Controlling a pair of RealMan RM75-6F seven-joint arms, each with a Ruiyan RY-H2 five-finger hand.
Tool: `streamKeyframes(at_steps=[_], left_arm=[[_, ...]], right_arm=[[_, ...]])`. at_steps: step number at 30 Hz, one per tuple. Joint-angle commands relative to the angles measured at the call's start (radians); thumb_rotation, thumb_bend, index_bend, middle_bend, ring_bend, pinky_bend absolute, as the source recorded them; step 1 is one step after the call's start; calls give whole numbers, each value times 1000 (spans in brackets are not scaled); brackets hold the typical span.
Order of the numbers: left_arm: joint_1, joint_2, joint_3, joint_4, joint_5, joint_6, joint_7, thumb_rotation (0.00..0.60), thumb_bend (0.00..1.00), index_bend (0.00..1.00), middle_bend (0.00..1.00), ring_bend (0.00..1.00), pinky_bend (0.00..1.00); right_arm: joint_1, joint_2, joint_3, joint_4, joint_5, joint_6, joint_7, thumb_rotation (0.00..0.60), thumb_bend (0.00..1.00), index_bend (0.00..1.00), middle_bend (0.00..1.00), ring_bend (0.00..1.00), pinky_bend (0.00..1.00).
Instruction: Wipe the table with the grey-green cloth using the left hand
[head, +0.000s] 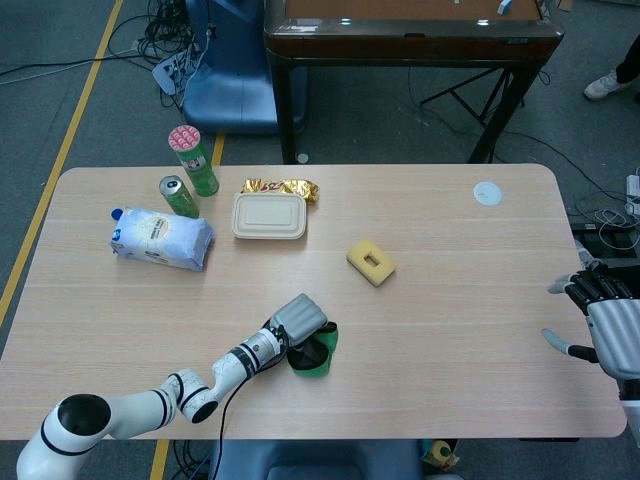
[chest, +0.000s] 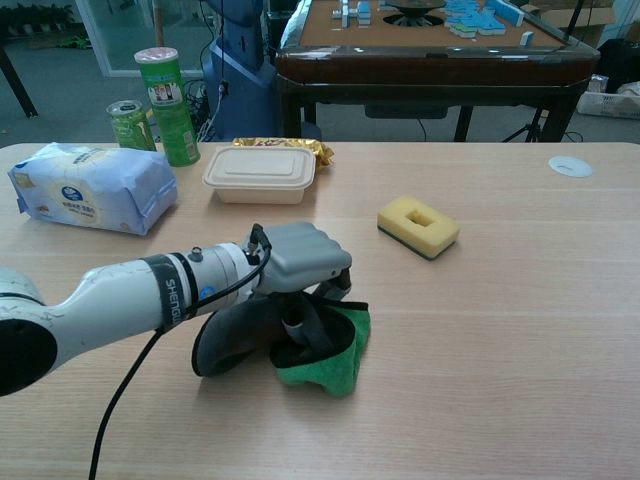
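The grey-green cloth (chest: 325, 360) is gripped by the left robot hand (chest: 300, 262) and pressed down on the counter (chest: 500, 330) near its near edge, slightly left of centre. In the chest view the cloth is seen bunched under the fingers (chest: 300, 335), with its green edge spilling out to the right and near side of the hand; a dark part of the hand is seen beneath the pale grey back. In the head view the same left robot hand (head: 300, 318) is seen over the cloth (head: 315, 355), with the white segmented arm (head: 150, 405) stretched out toward the near left corner.

The right robot hand (head: 605, 320) is seen only in the head view, at the right edge of the counter (head: 450, 330), with its fingers spread apart and nothing held.

A yellow sponge (chest: 418, 225) with a hollow in its top is set to the right of and beyond the cloth, well apart from it. At the far left, a blue-and-white packet (chest: 90, 187), a green can (chest: 128, 125), a tall green tube (chest: 168, 105), a beige lidded box (chest: 260, 173) and a gold wrapper (chest: 285, 146) just behind the box are gathered. A small white disc (chest: 570, 166) is seen near the far right corner.
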Motion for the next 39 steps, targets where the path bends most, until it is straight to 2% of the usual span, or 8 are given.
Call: streamKeyframes(at_steps=[1,11,25,30,39], left_arm=[[4,-1,2,28,-18,9,54,600,144,662,684,640,891],[25,49,26,56,-24,35,126,600,144,661,684,638,891],[-6,43,91,-26,104,66,-26,600,144,664,684,636,891],[-13,15,85,-30,93,50,-6,600,144,663,684,636,891],[-11,-41,47,75,13,14,144,600,144,664,684,636,891]], right_arm=[[0,0,0,-1,-1,1,-1,600,238,361,331,221,252],[5,-3,0,-3,-6,-5,-4,600,238,361,331,221,252],[0,3,-1,-19,0,-1,-24,600,238,361,331,221,252],[0,1,-2,-21,2,-2,-27,600,238,361,331,221,252],[4,3,1,-21,4,-7,-28,600,238,360,331,221,252]])
